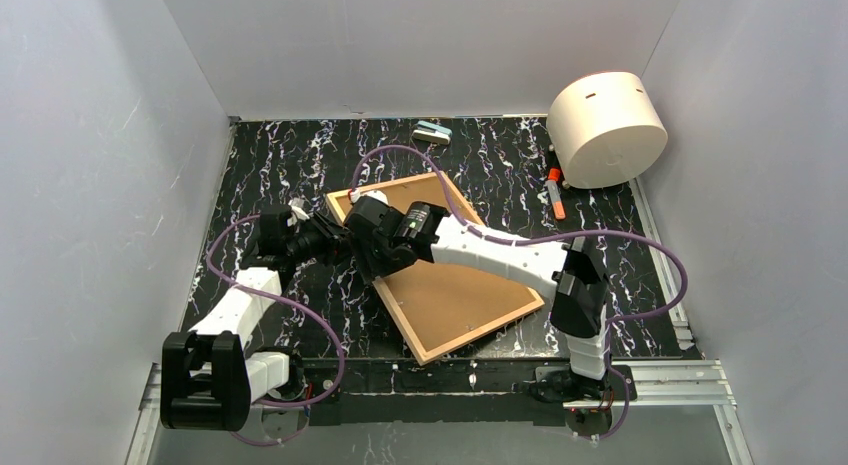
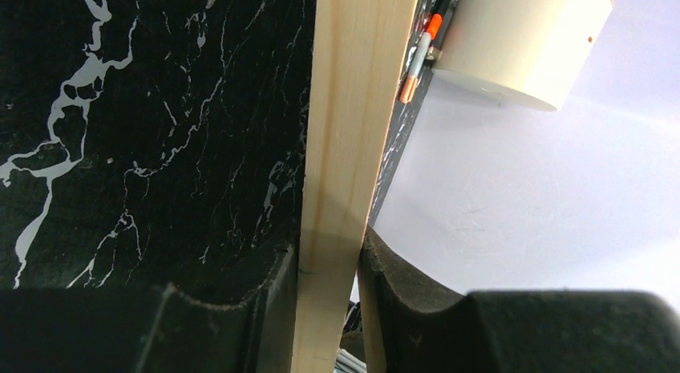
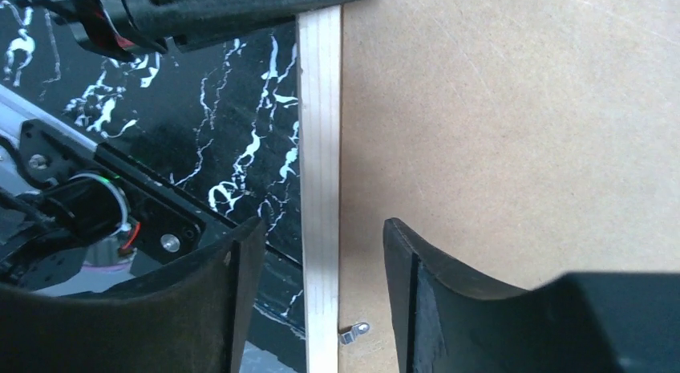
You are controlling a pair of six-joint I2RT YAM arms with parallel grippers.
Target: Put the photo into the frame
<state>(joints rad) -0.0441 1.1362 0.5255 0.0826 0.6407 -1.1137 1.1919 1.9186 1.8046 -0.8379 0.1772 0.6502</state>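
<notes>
Light-wood rectangular picture frame is held tilted over the black marbled table, brown cardboard backing upward. Your left gripper pinches one edge strip. Your right gripper straddles that same strip, jaws apart, gripping nothing.

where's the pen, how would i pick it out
Start at the big white drum in the far right corner. The pen lies on the table beside its left edge. It is the only slim orange thing; the nearby frame is broad and flat.
</notes>
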